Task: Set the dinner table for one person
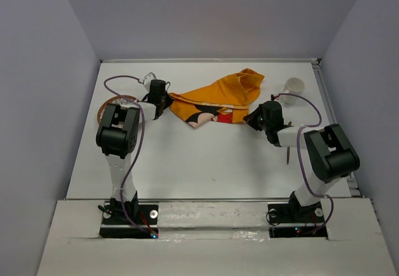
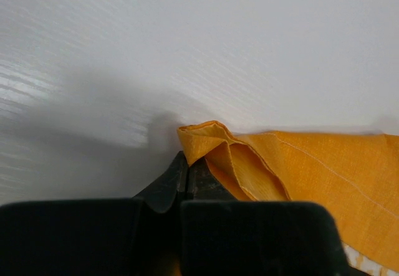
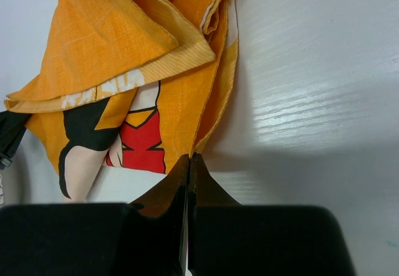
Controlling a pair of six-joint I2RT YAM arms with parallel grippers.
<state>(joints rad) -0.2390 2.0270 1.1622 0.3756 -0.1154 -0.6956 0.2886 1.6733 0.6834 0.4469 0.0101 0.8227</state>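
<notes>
- Surface (image 1: 206,157): plain white.
- Cloth (image 3: 124,89): orange, printed with a cartoon figure in black, red and peach, plus pale lettering.
- Mug (image 1: 293,87): white.
- Left tool (image 2: 187,167) and right tool (image 3: 189,164): black.
- Cable (image 1: 134,164): purple.

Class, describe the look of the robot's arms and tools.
The left arm and right arm share white links and bulky black joint housings; a thin purple cable loops along each. The left tool and right tool are black, tapering to thin tips.

High rear overhead view; both wrist views close on the orange cloth (image 1: 218,96), from opposite ends.
</notes>
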